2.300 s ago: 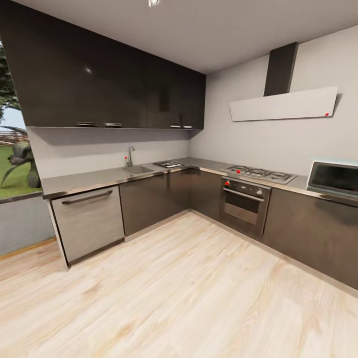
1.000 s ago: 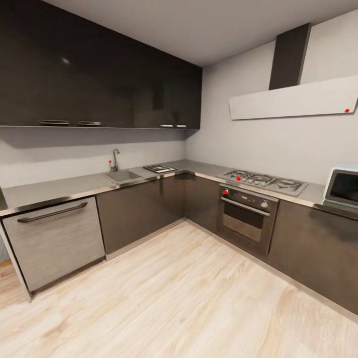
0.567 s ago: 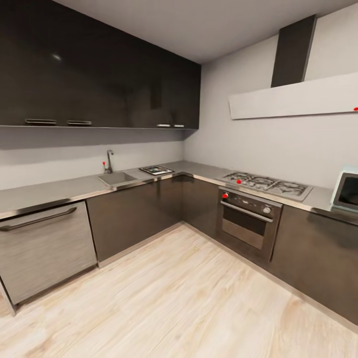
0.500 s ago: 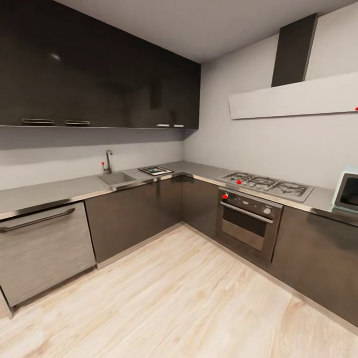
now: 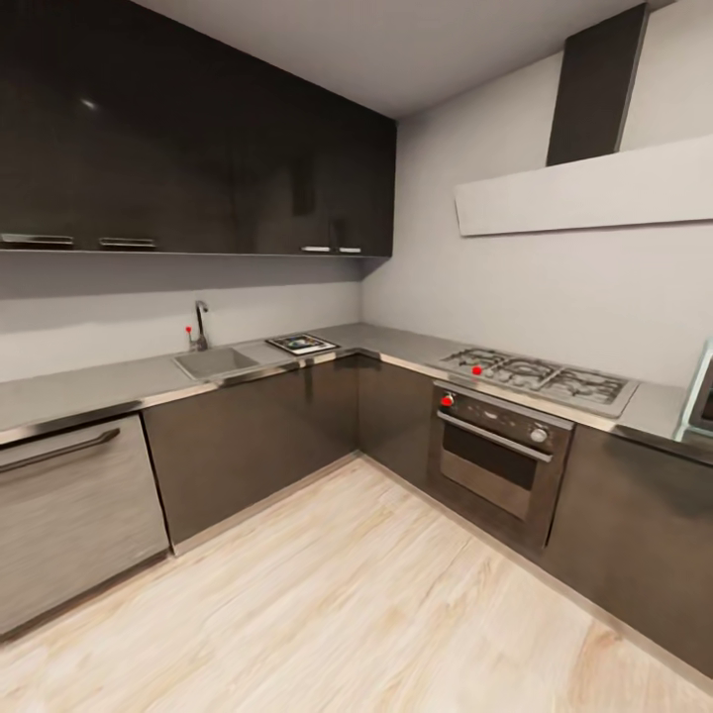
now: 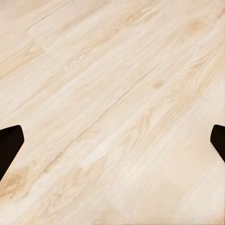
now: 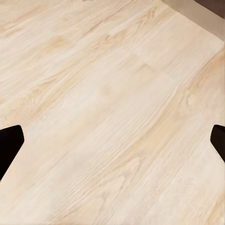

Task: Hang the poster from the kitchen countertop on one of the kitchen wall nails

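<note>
Poster (image 5: 301, 344) lies flat on the tabletop (image 5: 99, 381) beside the sink (image 5: 214, 361), far ahead of both end effectors (image 6: 112, 145) (image 7: 112, 145), spread empty above the floor (image 5: 376, 614) for travel.

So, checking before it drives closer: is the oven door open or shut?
Shut: the oven door sits flush with the dark cabinet fronts, handle across its top.

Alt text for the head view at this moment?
An L-shaped kitchen: the poster lies flat on the grey countertop near the corner, beside the sink. A hob and oven stand along the other wall, over pale wood floor.
</note>
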